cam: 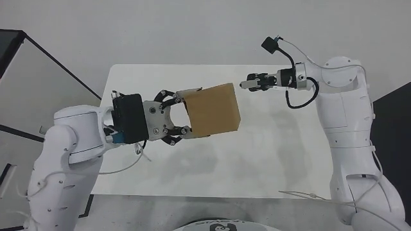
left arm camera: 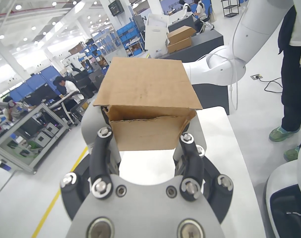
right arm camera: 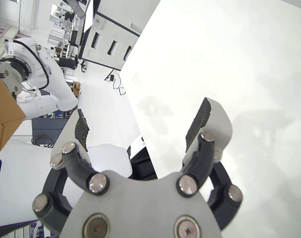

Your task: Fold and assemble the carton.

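the carton (cam: 215,109) is judged light and only moderately stiff: thin brown corrugated board, hollow, with walls that would be bowed inward or creased by a hard squeeze. the near end is seen unfinished in the left wrist view, where the carton (left arm camera: 145,87) has a ragged-edged flap hanging down between the fingers (left arm camera: 198,130). the board is matte and is not expected to slip. hold is best taken across two opposite walls close to a folded edge, where the board is stiffest. loose flaps are better pushed near their crease than pinched at the free edge, which could be torn.

the carton is held at its near end by the left gripper (cam: 185,114), the fingers being closed against its two side walls. it appears to be carried clear of the table (cam: 270,167), over its middle, though the gap beneath cannot be confirmed. the left forearm is laid roughly level, with the wrist pointed across the table toward the other arm.

the right gripper (cam: 247,85) is held near the carton's far corner but apart from it, with its forearm bent back toward the centre. its fingers (right arm camera: 209,115) are spread wide with nothing between them, and the table (right arm camera: 214,50) is seen beyond them.
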Robot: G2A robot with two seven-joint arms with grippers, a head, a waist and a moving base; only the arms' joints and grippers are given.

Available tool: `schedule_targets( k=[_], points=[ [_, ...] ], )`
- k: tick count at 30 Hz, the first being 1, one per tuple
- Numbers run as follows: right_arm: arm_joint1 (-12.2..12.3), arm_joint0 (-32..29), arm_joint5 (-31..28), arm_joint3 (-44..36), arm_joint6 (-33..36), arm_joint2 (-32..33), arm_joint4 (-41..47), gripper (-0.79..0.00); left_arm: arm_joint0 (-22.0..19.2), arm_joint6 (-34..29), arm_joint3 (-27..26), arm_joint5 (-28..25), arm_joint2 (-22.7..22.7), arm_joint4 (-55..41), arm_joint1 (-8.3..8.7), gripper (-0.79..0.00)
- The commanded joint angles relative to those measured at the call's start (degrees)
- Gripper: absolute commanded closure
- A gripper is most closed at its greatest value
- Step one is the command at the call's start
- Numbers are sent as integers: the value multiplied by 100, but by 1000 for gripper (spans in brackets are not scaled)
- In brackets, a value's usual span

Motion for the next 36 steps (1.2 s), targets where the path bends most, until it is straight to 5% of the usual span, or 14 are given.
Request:
schedule_targets(
  k=[1, 4, 17, 27, 36],
  points=[
    [0, 0, 0, 0, 0, 0, 0, -785, -292, 2, -21, 0, 15, -121, 60, 0],
    [0, 0, 0, 0, 0, 0, 0, -785, -568, -10, -42, 0, -2, -169, 140, 0],
    [0, 0, 0, 0, 0, 0, 0, -785, -553, 33, -183, 198, -18, -118, 135, 0],
    [0, 0, 0, 0, 0, 0, 0, -785, -1019, 510, -752, 75, 81, 1932, 145, 0],
    [0, 0, 0, 0, 0, 0, 0, -785, -1159, 735, -752, 272, 104, 2251, 140, 0]
  ],
)
